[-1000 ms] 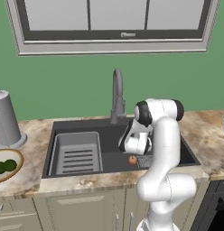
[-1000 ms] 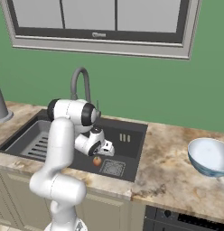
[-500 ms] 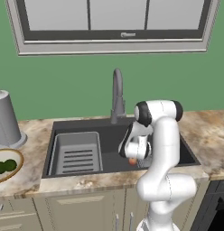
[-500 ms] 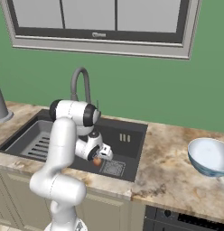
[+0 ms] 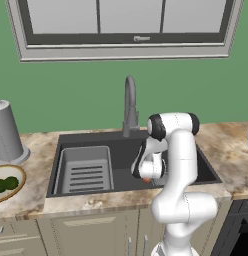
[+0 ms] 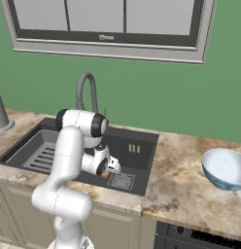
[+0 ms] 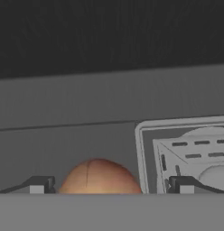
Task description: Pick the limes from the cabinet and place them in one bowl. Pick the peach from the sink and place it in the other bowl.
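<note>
My gripper (image 7: 107,185) low inside the sink (image 5: 86,145), fingers either side of the peach (image 7: 100,177), still open and not yet closed on it, square drain (image 7: 190,153) just beside, limes (image 5: 6,184) in the tan-rimmed bowl (image 5: 16,192), pale blue bowl (image 6: 225,168) on the counter

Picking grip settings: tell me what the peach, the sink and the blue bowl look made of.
The peach: soft-looking matte fruit skin, orange-red with a faint crease. The sink: dark grey, matte, possibly composite or coated metal; no shine shows. The other bowl: pale blue-white, glossy, probably glass or glazed ceramic; it can't be told which.
</note>
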{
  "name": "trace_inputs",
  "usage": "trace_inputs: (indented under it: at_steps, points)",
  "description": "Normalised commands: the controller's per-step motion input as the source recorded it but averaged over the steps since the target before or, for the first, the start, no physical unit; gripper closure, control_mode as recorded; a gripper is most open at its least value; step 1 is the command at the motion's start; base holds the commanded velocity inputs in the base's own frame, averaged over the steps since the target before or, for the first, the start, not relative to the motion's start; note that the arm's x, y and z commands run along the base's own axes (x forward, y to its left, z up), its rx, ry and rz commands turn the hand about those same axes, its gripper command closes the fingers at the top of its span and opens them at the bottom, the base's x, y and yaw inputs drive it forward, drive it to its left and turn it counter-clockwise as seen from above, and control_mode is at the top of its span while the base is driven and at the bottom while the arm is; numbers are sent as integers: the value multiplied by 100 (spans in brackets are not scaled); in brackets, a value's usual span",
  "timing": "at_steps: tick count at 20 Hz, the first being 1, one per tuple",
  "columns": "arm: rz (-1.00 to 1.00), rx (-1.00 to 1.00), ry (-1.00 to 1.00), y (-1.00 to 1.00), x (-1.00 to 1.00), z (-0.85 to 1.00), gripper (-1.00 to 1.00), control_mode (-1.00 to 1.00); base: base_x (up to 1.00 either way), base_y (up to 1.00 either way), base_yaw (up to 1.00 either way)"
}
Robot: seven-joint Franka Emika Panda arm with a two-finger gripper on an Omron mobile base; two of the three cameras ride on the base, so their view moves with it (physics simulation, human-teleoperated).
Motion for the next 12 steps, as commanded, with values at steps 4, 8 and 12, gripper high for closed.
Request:
trace_inputs:
  at_steps: [4, 8, 12]
  points:
    - [1, 0, 1, 1, 33, -29, -100, -100, 0, 0, 0]
    - [0, 0, 11, 0, -3, -35, -100, -100, 0, 0, 0]
    - [-2, 0, 8, 5, -9, -21, -100, -100, 0, 0, 0]
